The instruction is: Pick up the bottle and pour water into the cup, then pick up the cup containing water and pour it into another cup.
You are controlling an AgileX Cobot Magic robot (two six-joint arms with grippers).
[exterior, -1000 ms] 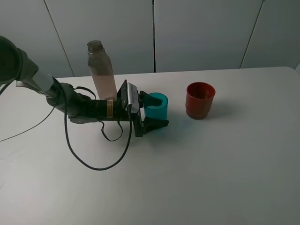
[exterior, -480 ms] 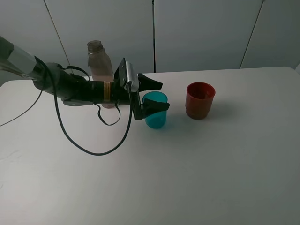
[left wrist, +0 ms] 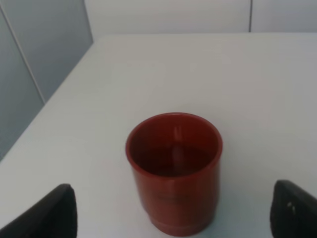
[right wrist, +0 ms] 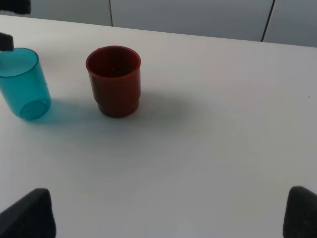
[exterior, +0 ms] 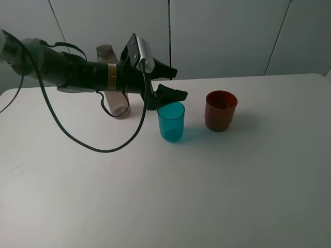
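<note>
Left gripper (exterior: pixel 168 82) hangs wide open and empty above the upright teal cup (exterior: pixel 171 122). The red cup (exterior: pixel 221 110) stands beside the teal cup, bottle (exterior: pixel 115 82) behind the arm. Right gripper (right wrist: pixel 168 218) open, empty.

The slim teal tumbler of translucent plastic (exterior: pixel 171 121) has smooth straight sides with a soft sheen; light passes through it and tints the shadow at its 3 o'clock side. The squat dark red cup of opaque plastic (exterior: pixel 221 110) looks smooth and semi-glossy, with a pale streak of reflection inside its wall in the left wrist view (left wrist: pixel 173 171). The tall smoky grey-pink bottle of clear plastic (exterior: pixel 113 82) shows a ribbed, threaded neck. The white tabletop (exterior: pixel 207 196) is matt and even. The black left gripper (exterior: pixel 168 85) has matt plastic fingers (left wrist: pixel 49 215), with a glossy black cable (exterior: pixel 93 150) looping below the arm
</note>
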